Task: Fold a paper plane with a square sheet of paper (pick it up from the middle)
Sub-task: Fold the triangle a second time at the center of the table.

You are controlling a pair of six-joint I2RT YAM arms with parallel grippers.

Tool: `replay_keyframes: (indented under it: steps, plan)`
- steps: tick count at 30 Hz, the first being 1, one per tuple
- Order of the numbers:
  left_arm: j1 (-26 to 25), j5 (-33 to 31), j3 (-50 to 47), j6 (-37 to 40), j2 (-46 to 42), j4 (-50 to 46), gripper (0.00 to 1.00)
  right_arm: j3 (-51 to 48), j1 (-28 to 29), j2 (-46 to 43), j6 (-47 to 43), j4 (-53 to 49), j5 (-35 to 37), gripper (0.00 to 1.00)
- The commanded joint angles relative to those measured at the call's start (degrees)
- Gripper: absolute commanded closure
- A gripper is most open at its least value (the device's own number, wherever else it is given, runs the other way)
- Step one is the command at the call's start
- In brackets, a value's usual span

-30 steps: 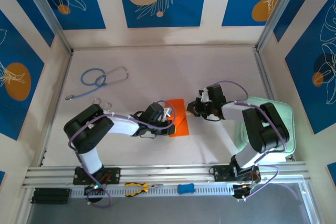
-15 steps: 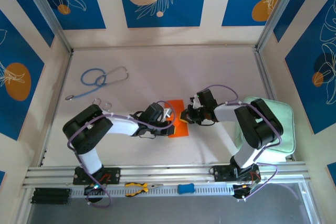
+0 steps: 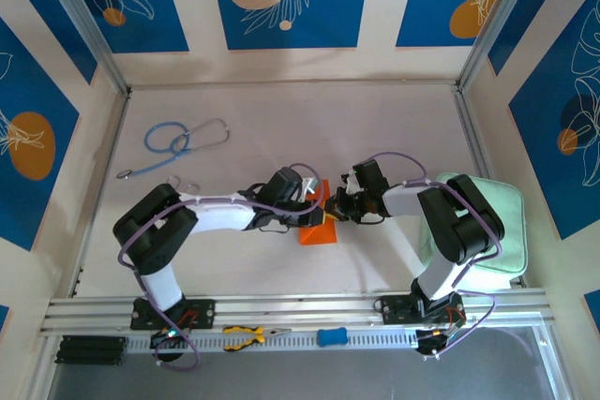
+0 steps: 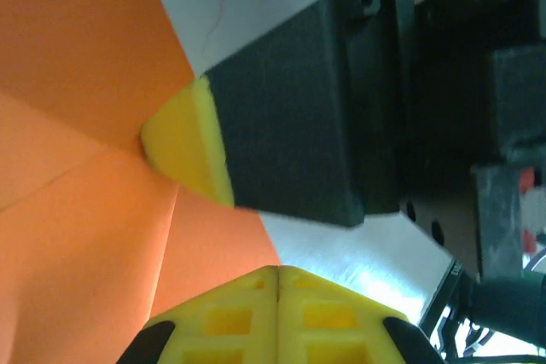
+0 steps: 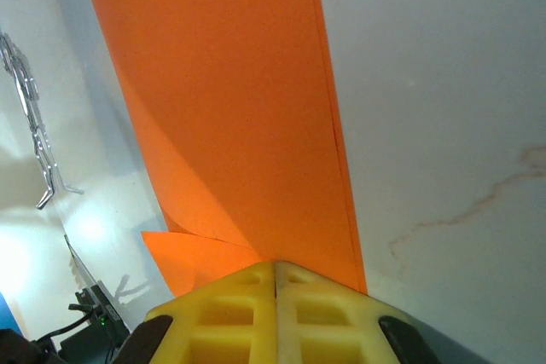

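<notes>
Trouble looms: the orange sheet point(image 3: 317, 231) lies part-folded mid-tabletop point(image 3: 281, 128), with left tool point(image 4: 278, 272) and right tool point(image 5: 275, 266) each pinched together, tips meeting on it. A sideways drag could skew the crease or tear it.

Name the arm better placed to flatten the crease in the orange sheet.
Left, probably. The right fingers, shut, seem to pin the orange sheet where its creases meet; the left fingers, shut above the paper, look free to sweep the fold.

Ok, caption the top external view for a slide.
Left hand and right hand, both shut, meet over the creased orange paper mid-table; stethoscope far left, green pad right.
</notes>
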Motion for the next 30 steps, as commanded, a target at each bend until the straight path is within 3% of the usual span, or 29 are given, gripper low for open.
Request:
replay_keyframes:
  steps: [1,12,30]
  plan:
    - [0.30,0.06,0.52,0.14,3.48,-1.30,0.96,-1.13,-0.33,-0.02,-1.13,-2.92,1.77,1.00]
    - [0.36,0.47,-7.14,-4.99,2.62,2.06,0.96,-1.70,-0.21,0.43,-1.25,-2.79,2.21,1.00]
    - [0.23,2.07,-18.65,-5.21,-9.83,-0.52,0.93,-1.11,-0.15,-0.43,-1.60,-3.99,2.70,1.00]
